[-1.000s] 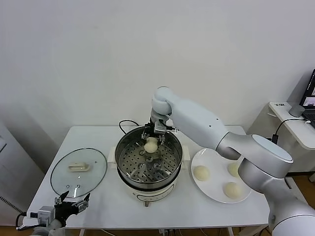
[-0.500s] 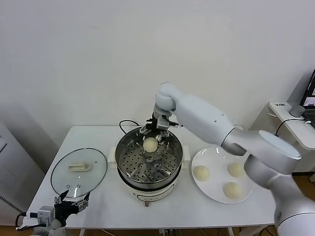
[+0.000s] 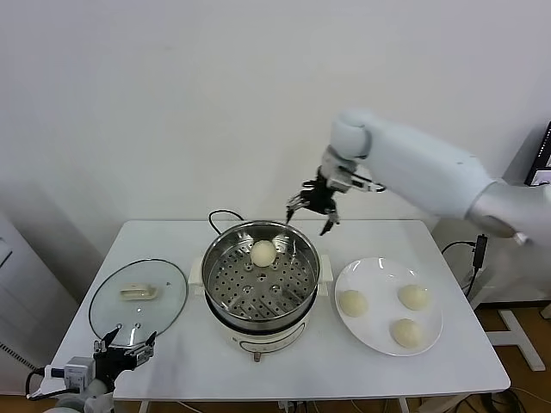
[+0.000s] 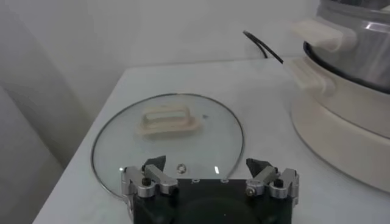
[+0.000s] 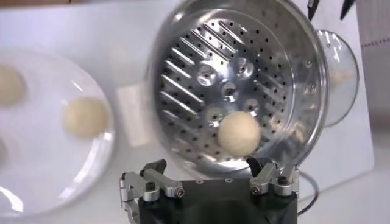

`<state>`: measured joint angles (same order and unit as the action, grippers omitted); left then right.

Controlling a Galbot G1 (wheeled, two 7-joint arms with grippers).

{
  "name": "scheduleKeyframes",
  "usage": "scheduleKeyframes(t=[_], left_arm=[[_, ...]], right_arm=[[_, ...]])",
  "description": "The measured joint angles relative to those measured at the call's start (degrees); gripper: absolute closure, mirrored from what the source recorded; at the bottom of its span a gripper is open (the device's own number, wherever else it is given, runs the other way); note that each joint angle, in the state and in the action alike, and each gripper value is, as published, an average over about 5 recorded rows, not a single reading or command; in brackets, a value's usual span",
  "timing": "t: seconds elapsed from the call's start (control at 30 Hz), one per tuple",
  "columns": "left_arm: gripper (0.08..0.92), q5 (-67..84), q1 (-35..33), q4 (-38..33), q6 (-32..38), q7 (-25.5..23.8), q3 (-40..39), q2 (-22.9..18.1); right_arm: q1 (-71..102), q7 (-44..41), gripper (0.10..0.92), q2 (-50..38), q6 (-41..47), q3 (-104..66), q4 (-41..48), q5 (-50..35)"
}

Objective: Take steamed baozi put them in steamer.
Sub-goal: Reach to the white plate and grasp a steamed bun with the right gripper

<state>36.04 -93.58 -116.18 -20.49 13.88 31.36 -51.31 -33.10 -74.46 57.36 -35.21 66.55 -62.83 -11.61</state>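
steamer (image 3: 261, 277) open on top, one baozi (image 3: 263, 252) inside; glass lid (image 3: 138, 300) aside — left

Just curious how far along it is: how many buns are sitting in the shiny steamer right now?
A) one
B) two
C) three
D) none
A: a single baozi lies on the perforated floor of the steamer, while three more wait on the white plate.

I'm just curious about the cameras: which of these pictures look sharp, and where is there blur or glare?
Head view: evenly lit and sharp except for the motion-blurred right arm; the wide shiny stainless-steel steamer basket shows soft reflections. Right wrist view: motion-smeared, the round cream-white bun in the basket and the flat white round plate look soft. Left wrist view: the round glass lid is clear, with small glints by its rim.
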Motion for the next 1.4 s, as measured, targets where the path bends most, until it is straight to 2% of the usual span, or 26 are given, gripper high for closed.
scheduleKeyframes(t=[0.27,0.53,0.9,1.4], left_arm=[[0.177,0.05,0.19,-0.17,-0.34,0.13,0.02,-0.32],[0.177,0.04,0.51,-0.24,-0.65,0.24,0.01,-0.65],[0.177,0.12,0.98,0.3,-0.71,0.29,-0.11,-0.55],[0.177,0.19,0.91,0.58,-0.68,0.3,-0.17,-0.44]], right_arm=[[-0.02,1.44,0.203,-7.68,19.72,4.87,-3.26,-8.11],[4.35,3.22,0.203,-11.69,30.6,5.3,-4.56,-10.87],[12.41,6.06,0.203,-12.53,37.24,2.85,-4.08,-10.1],[22.22,9.58,0.203,-10.49,39.24,-3.04,-0.06,-4.02]])
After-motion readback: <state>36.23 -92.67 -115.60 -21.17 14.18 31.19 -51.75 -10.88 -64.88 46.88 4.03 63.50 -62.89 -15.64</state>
